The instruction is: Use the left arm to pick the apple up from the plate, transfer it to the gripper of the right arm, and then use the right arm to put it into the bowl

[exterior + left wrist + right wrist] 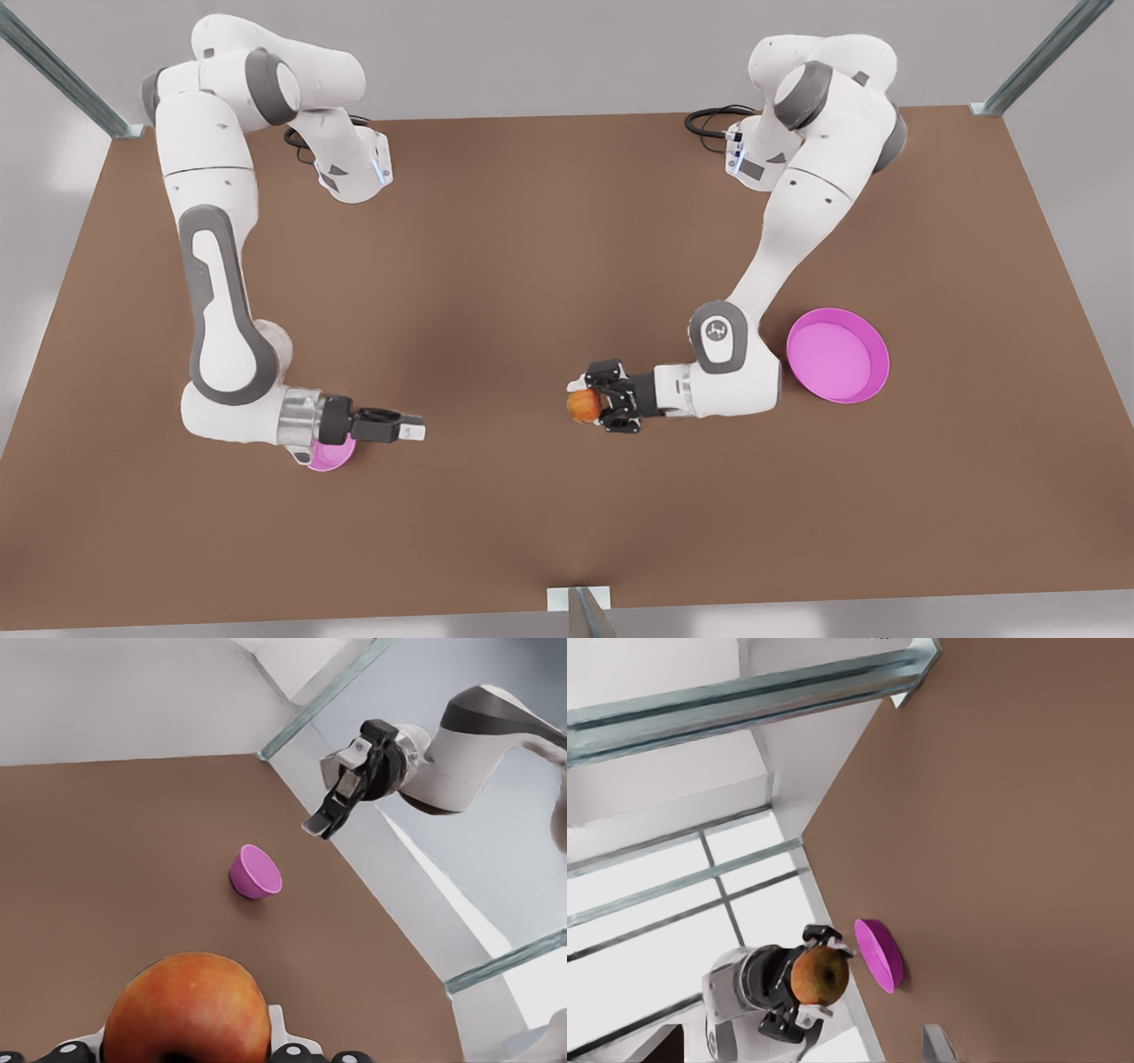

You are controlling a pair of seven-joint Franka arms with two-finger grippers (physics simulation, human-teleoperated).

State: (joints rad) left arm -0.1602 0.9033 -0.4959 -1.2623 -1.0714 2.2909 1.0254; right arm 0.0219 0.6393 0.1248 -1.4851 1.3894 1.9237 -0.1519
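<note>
Red-orange apple [582, 406] clamped in left hand [592, 404]; right hand [413, 431] empty, fingers apart, above bowl [330, 455].

This is a simulated robot test cell, not a lived-in room: a bare brown tabletop [549, 292] carries two white Franka arms bolted at its far edge, with black cables [713, 120] looped at their bases. Grey metal frame struts [62, 75] rise from the table's corners, and plain pale walls stand behind them. The right wrist view shows more pale framing bars [744, 695] crossing bright, featureless panels.
</note>
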